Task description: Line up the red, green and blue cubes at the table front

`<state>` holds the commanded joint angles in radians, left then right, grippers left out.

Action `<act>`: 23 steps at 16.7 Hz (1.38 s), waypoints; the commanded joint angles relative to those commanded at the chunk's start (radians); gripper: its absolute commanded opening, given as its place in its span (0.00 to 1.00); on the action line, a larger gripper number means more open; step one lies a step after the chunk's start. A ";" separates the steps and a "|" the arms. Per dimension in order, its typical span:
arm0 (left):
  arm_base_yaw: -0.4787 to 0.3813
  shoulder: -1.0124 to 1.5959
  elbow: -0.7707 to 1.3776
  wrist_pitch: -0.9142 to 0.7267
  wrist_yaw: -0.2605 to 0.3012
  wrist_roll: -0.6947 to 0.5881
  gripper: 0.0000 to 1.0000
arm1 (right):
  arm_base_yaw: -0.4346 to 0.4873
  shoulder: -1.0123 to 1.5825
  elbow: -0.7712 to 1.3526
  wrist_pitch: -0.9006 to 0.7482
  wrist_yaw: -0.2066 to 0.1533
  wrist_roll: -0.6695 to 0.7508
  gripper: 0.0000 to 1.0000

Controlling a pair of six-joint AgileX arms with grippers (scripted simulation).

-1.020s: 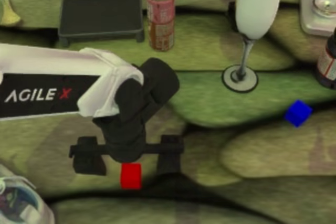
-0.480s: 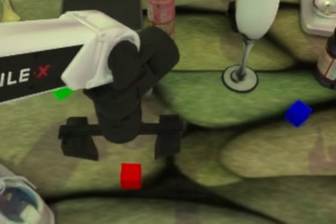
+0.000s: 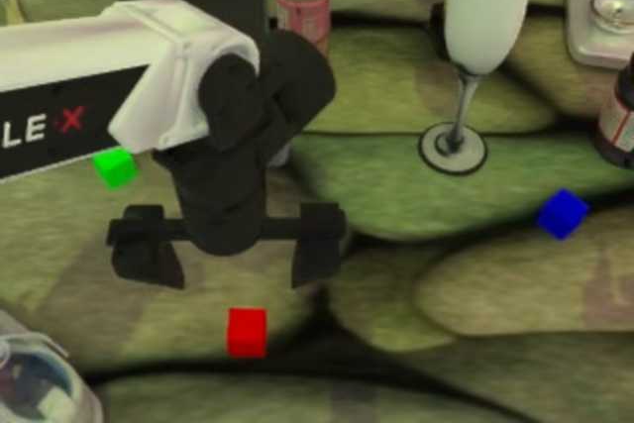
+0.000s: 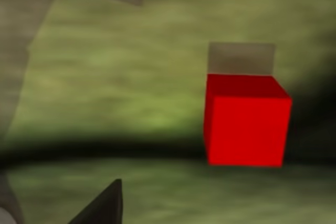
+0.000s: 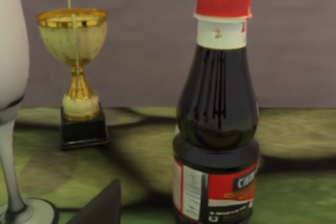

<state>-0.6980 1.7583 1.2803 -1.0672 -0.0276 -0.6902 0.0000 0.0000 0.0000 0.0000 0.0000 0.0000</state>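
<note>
From above, the red cube is sitting alone near the table front, square to the edge, no long axis. The green cube at left and the blue cube at right, turned diagonally, are lying well apart, not yet aligned. The left gripper is hanging spread and empty behind the red cube.

The left wrist view is showing the red cube resting free.

The right wrist view is showing a soy sauce bottle and a trophy; that arm seems parked, its gripper's state hidden.

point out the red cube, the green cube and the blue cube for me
red cube (image 3: 246,330), top view, middle of its top face
green cube (image 3: 117,167), top view, middle of its visible top, beside the left arm
blue cube (image 3: 562,213), top view, middle of its top face
</note>
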 joint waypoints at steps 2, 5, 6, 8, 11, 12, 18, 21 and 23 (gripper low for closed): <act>0.028 0.038 0.048 -0.015 0.001 0.075 1.00 | 0.000 0.000 0.000 0.000 0.000 0.000 1.00; 0.100 0.120 0.151 -0.046 0.005 0.258 1.00 | 0.000 0.000 0.000 0.000 0.000 0.000 1.00; 0.130 0.152 0.189 -0.059 0.006 0.334 1.00 | 0.000 0.000 0.000 0.000 0.000 0.000 1.00; 0.197 0.219 0.266 -0.085 0.011 0.509 1.00 | 0.000 0.000 0.000 0.000 0.000 0.000 1.00; 0.306 0.324 0.384 -0.128 0.017 0.814 1.00 | 0.000 0.000 0.000 0.000 0.000 0.000 1.00; 0.343 0.357 0.423 -0.141 0.018 0.918 1.00 | 0.000 0.000 0.000 0.000 0.000 0.000 1.00; 0.529 0.487 0.614 -0.178 0.028 1.373 1.00 | 0.000 0.000 0.000 0.000 0.000 0.000 1.00; 0.574 0.505 0.656 -0.178 0.031 1.458 1.00 | 0.000 0.000 0.000 0.000 0.000 0.000 1.00; 0.578 0.507 0.659 -0.178 0.031 1.464 1.00 | 0.000 0.000 0.000 0.000 0.000 0.000 1.00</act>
<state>-0.1203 2.2649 1.9395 -1.2453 0.0037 0.7739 0.0000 0.0000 0.0000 0.0000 0.0000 0.0000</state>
